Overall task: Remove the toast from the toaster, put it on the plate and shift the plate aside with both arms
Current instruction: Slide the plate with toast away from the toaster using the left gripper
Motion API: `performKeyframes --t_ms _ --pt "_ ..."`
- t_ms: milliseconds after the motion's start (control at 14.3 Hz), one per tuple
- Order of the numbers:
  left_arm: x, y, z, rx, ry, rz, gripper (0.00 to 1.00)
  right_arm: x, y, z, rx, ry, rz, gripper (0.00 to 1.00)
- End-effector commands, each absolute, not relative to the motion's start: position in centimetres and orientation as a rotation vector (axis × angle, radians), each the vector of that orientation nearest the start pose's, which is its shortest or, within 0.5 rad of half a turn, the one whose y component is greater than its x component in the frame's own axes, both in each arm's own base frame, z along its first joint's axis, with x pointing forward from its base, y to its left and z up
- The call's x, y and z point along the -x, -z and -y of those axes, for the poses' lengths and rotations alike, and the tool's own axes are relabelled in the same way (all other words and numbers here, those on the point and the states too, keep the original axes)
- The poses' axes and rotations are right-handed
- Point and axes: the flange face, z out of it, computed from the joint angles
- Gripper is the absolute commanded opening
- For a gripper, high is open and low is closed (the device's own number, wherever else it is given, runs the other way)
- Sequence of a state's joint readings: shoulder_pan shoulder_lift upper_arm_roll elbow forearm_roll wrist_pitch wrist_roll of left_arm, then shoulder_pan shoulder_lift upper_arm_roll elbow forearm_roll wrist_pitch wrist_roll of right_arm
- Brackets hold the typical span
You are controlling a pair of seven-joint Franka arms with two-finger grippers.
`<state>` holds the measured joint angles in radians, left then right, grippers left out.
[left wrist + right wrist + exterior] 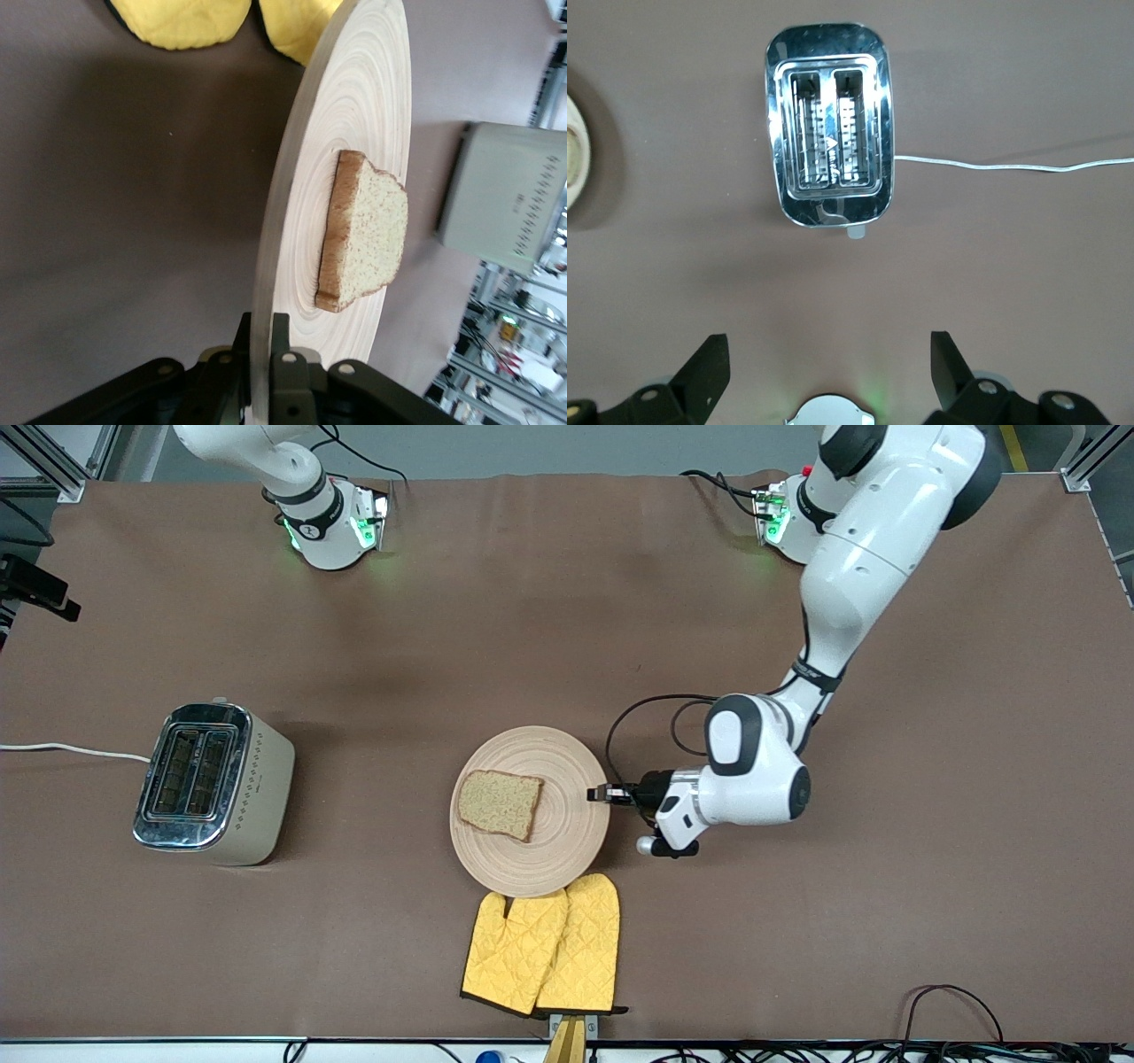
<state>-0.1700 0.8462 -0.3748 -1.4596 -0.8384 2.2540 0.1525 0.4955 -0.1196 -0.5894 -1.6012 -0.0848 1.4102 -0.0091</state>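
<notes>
The round pale wooden plate (567,841) is up off the table, over the middle of the table, with the toast (501,804) flat on it, off centre toward the right arm's end. My left gripper (599,793) is at the plate's rim on the left arm's side, shut on that rim. In the left wrist view the gripper (261,323) has one finger above and one below the plate (363,115), with the toast (368,235) further in. My right gripper (830,350) is open and holds nothing. It hangs high above the bare table, looking down at the toaster (830,124).
The chrome toaster (213,784) stands toward the right arm's end, its white cord (71,750) running off the table. Two yellow quilted oven mitts (545,952) lie nearer the front camera than the plate. The brown cloth covers the table.
</notes>
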Motion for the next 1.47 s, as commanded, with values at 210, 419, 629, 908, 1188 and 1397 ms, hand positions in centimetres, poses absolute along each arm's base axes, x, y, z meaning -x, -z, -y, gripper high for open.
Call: performKeyframes --t_ms 210,419,629,908,1188,1397 --pt "-62.5 -23.8 24.3 -2.05 0.223 0.163 0.0 -49.6 -64.8 5.9 3.151 -0.182 -0.097 1.0" --pt "-62.7 -24.1 15.2 -2.026 0.266 0.226 0.0 -49.3 -64.7 6.1 3.148 -0.214 -0.102 1.0" --pt "-62.7 -22.7 4.1 -2.067 0.278 0.26 0.0 -49.2 -64.9 5.3 3.153 -0.216 -0.089 1.0" --pt "-62.1 -20.4 -7.1 -2.163 0.244 0.215 0.0 -49.1 -66.0 4.3 3.189 -0.167 -0.115 1.0" --pt "-61.3 -17.8 -12.6 -2.194 0.223 0.17 0.0 -50.1 -66.3 4.2 3.167 -0.123 -0.13 1.0" --pt "-60.2 -15.6 -15.0 -2.191 0.214 0.158 0.01 -51.7 -66.6 4.6 3.176 -0.111 -0.143 1.0"
